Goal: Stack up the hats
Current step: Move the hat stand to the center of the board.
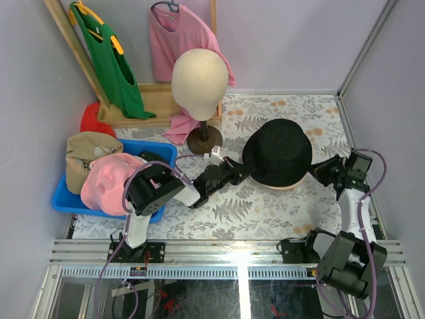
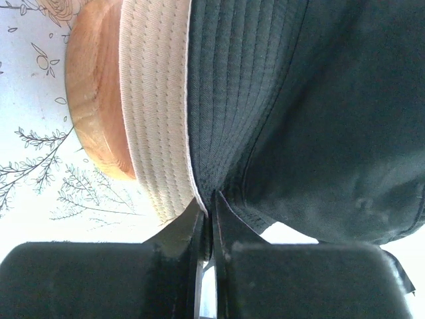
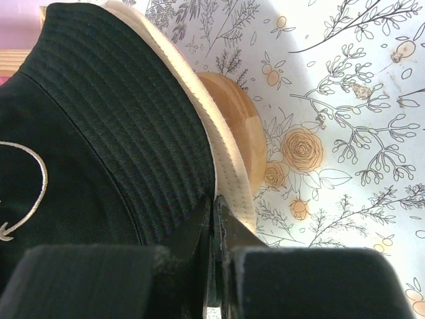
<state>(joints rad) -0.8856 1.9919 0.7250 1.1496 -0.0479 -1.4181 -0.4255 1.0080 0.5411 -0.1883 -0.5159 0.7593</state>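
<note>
Two pincers are engaged on one hat. The dark bucket hat (image 1: 277, 156) sits mid-bench, laid over a cream hat (image 2: 156, 100) that is itself seated on a round wooden stand (image 2: 93, 86). The left pincer (image 1: 244, 170) is pressed together on the dark brim's left edge, and the right pincer (image 1: 313, 169) is pinched on the opposite edge. Whether the cream brim is also caught in either bite cannot be told, since its edge lies right against the fingertips in both wrist views. Two more hats, a pink hat (image 1: 106, 183) and a tan cap (image 1: 86, 149), are seen in the blue bin (image 1: 60, 199) at the left, well apart from the stack. The dark hat is judged light and soft. Its crown is slumped and creased, so sagging is to be expected if it is lifted by one side only. The brim is rowed with stitching and is judged the stiffest part, hence the best place to be held, with two opposed grips keeping the opening spread. The woven cloth is not thought slippery, though a thin edge bite could be pulled free. Nothing fragile is noted. The floral bench (image 1: 265, 206) gives a flat surface beneath.
</note>
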